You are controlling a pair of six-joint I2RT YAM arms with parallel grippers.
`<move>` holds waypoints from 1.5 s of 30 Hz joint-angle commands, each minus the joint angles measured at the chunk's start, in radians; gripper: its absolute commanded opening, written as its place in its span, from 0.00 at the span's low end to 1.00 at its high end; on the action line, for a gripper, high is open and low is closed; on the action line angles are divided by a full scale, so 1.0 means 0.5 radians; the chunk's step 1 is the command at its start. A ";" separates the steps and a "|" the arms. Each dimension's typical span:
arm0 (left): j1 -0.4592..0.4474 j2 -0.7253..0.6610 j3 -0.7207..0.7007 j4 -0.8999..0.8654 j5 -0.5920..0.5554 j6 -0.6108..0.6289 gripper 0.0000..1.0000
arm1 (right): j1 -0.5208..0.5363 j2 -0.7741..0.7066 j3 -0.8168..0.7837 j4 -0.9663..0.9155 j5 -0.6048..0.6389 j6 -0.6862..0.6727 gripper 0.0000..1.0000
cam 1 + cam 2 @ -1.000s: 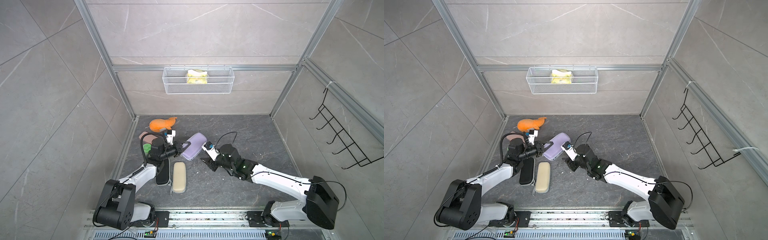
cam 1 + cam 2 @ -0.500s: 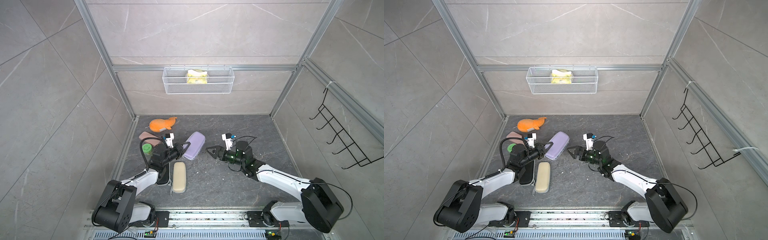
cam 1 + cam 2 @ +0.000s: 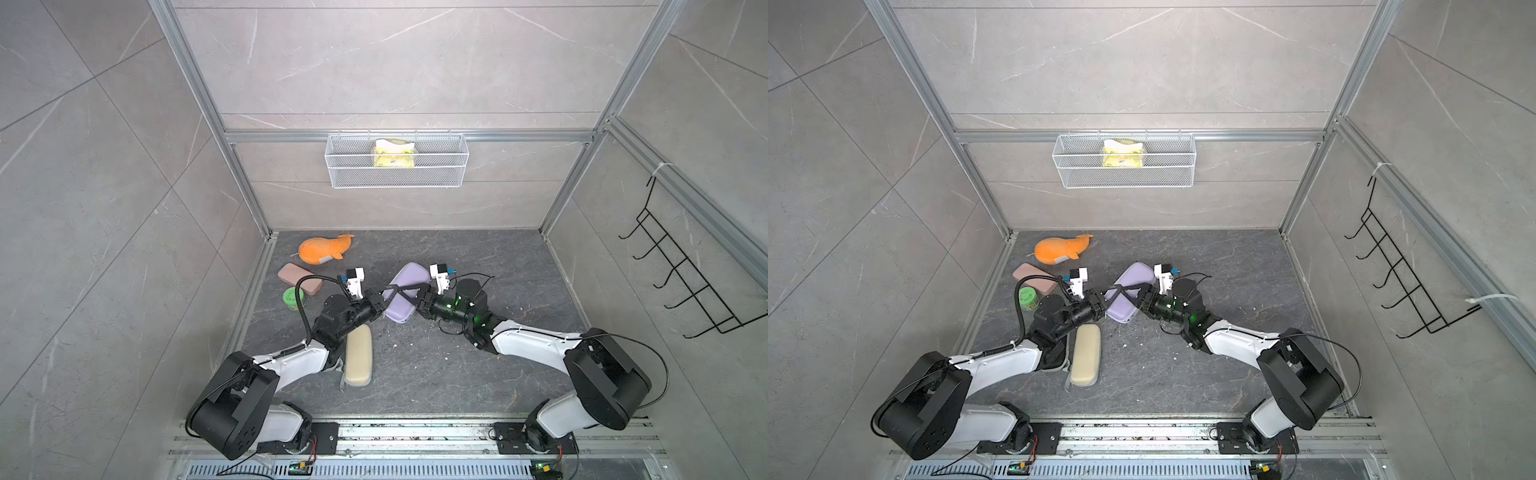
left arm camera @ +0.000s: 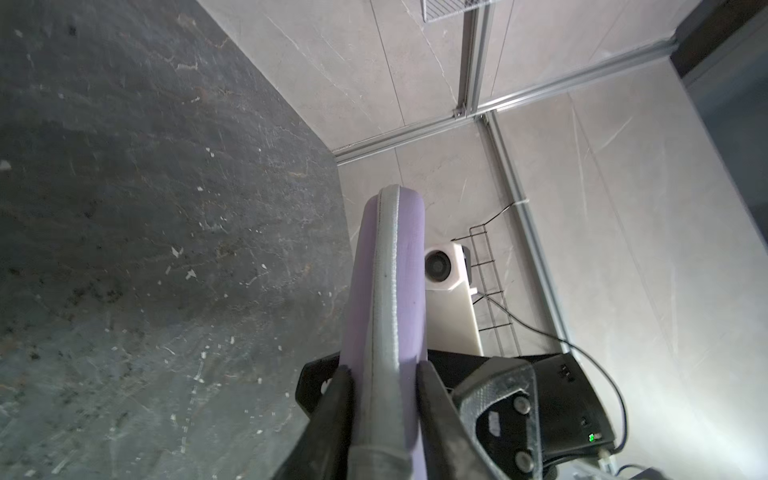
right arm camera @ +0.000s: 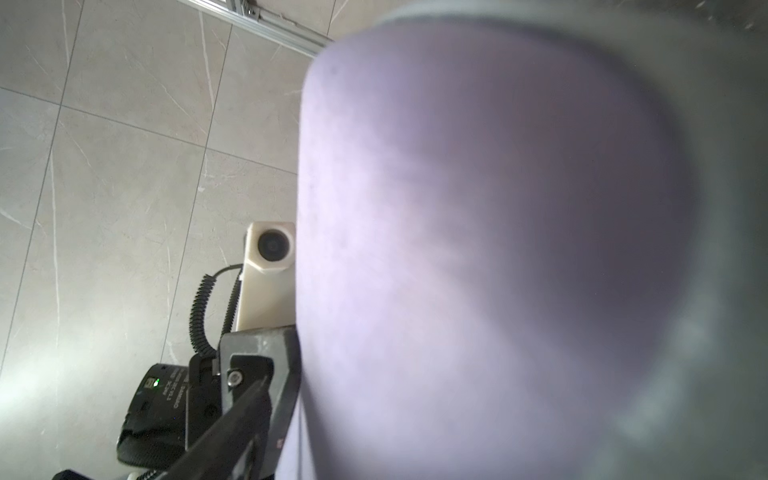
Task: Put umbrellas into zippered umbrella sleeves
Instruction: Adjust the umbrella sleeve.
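A: Lavender sleeve [image 3: 400, 308], rigid, rounded, grey zip seam: where?
B: Above mid floor [image 3: 478, 361], the left gripper [image 4: 383, 372] clamped on one end.
A: Right gripper [image 3: 417, 293]?
B: At its other end; grip, can't tell.
A: Count?
B: Two show plainly; the cream sleeve [image 3: 358, 357], a smooth oblong, lies nearer the left edge.

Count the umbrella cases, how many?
2 in plain sight: the lavender sleeve between the left gripper and right gripper, and the cream sleeve lying by the left arm. Another may hide under that arm.
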 commanded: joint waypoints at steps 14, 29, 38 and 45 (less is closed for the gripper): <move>0.347 -0.533 0.058 -0.920 0.586 0.373 0.78 | 0.009 -0.119 0.135 -0.209 -0.620 -0.164 0.28; 0.282 -0.133 0.154 -0.221 0.741 0.138 0.53 | 0.156 -0.027 0.183 -0.144 -0.687 -0.167 0.32; 0.320 -0.093 0.180 -0.098 0.873 0.156 0.15 | 0.019 -0.172 0.097 -0.271 -0.727 -0.301 0.62; 0.433 -0.097 0.259 -0.134 1.001 0.182 0.08 | -0.248 -0.476 0.096 -1.133 -0.596 -1.001 0.70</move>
